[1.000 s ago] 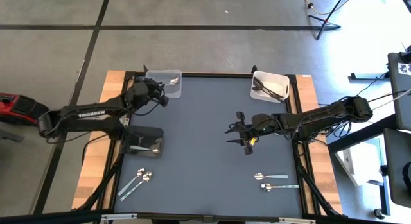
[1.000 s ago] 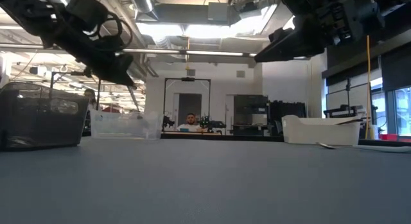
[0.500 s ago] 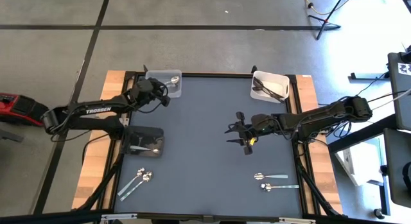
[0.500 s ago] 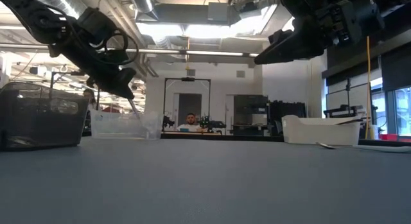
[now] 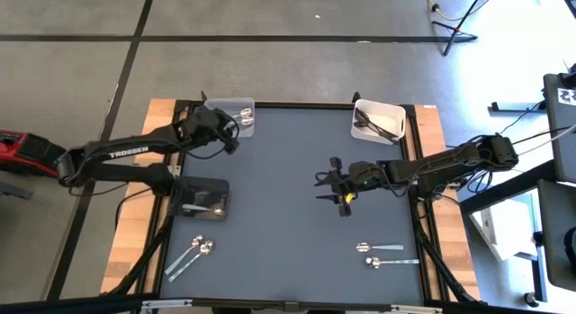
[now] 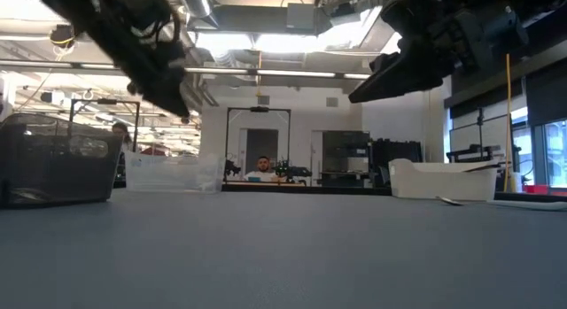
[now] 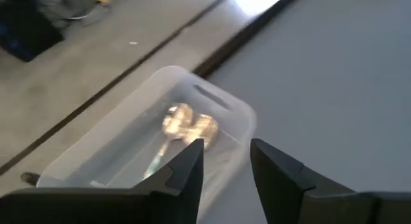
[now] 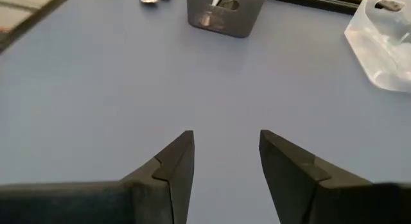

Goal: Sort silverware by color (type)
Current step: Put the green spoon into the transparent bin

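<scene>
My left gripper (image 5: 230, 134) (image 7: 226, 150) hovers open and empty at the near rim of the clear bin (image 5: 230, 117) (image 7: 148, 153) at the table's far left. Two shiny silver spoons (image 7: 186, 123) (image 5: 245, 116) lie on that bin's floor. My right gripper (image 5: 322, 186) (image 8: 225, 142) is open and empty above the bare mat at mid-table. Dark utensils (image 5: 378, 126) lie in the white bin (image 5: 376, 108) at the far right. Loose silver spoons rest on the mat near-left (image 5: 193, 254) and near-right (image 5: 382, 253).
A dark bin (image 5: 200, 197) (image 8: 225, 12) with one utensil inside stands at the table's left edge, below my left arm. The grey mat (image 5: 288, 233) lies open between the bins and the loose spoons. A person (image 6: 261, 167) shows far behind the table.
My left gripper has carried a silver spoon, hanging below its fingers, toward the far edge over the clear bin and let it go; the spoon now lies in the bin beside the one there. The gripper has stayed at about the same height.
</scene>
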